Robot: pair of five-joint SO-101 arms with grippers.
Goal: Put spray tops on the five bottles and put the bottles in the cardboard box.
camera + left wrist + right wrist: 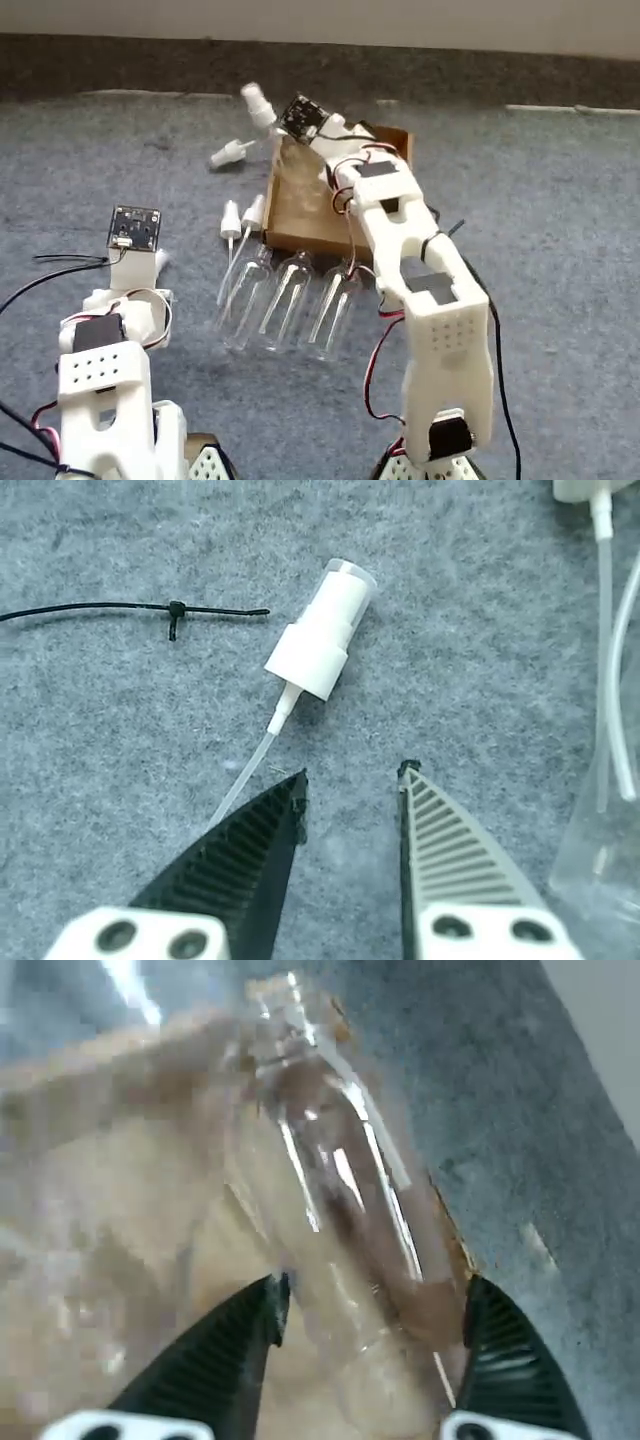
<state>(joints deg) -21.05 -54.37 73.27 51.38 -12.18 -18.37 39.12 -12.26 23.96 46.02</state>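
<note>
Carpet (560, 200), left end effector (354, 773) released, right end effector (375, 1282) open around bottle (340, 1190) over box (300, 212)

Lit softly and evenly from above, fairly bright throughout. Cast only faint, short shadows on the grey carpet (560, 260) (a thin dark edge beside the spray top (318, 632) in the left wrist view). Threw white streaks of glare along the clear bottle (335, 1185) in the right wrist view.
</note>
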